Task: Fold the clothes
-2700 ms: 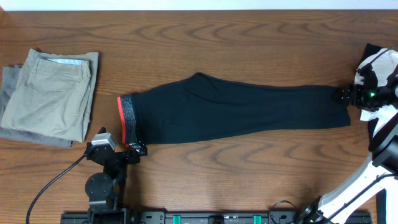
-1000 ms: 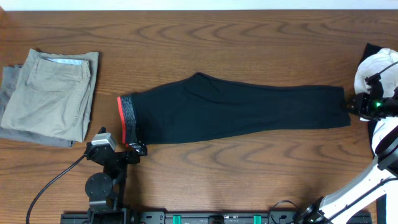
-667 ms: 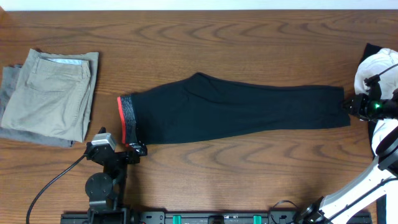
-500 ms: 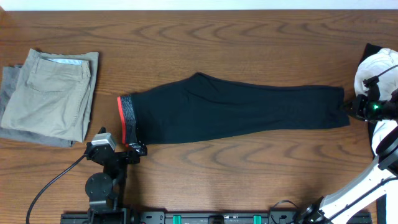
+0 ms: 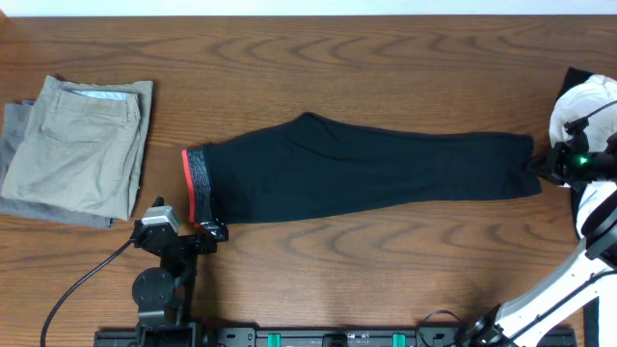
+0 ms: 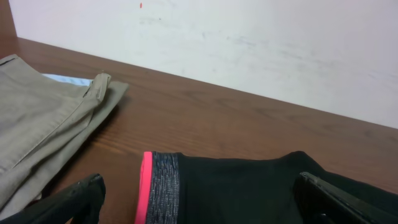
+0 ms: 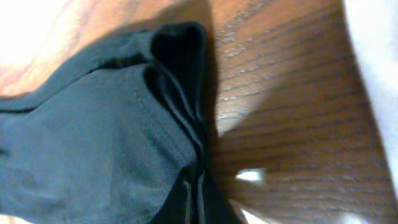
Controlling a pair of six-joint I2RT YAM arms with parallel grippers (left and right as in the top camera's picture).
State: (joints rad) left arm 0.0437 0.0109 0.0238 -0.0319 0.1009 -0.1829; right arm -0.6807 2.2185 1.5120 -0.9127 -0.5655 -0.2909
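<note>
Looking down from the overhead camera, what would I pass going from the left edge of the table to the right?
Folded khaki trousers → red-orange waistband → black pants stretched out lengthwise → right gripper at the pants' cuff.

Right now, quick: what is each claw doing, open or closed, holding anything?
Left claw: open, holding nothing, by the waistband of the black pants.
Right claw: closed, pinching the pants' cuff.

Folded tan khaki trousers lie at the left end of the brown wood-grain table, stacked on a folded grey cloth (only its edges show). A pale wall stands behind.
</note>
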